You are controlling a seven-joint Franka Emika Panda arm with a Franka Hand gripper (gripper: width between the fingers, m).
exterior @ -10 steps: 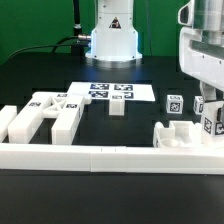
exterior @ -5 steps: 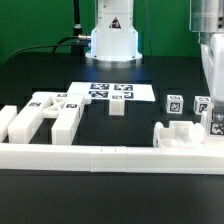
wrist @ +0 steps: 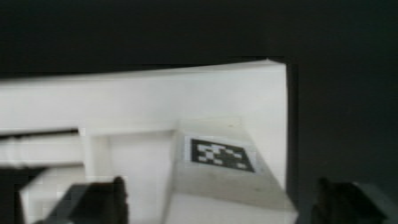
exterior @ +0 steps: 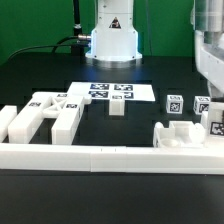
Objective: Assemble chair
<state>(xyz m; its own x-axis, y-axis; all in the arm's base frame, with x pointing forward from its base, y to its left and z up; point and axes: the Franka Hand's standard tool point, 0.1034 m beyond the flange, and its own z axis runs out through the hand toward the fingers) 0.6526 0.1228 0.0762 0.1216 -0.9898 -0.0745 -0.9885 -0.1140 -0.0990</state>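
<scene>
At the exterior view's right, arm (exterior: 210,50) vertical, end effector (wrist: 222,205) spread over a tagged chair part (wrist: 178,105).

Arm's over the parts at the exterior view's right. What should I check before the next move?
1. Is the tool open: ok, its fingers stand wide apart in the wrist view.
2. Is a tagged white part below the tool: ok, it is in the lower middle of the wrist view.
3. Clearance above that part: cannot tell.
4. Is the left group of parts away from the arm: ok.
5. Is the marker board uncovered: ok.
</scene>
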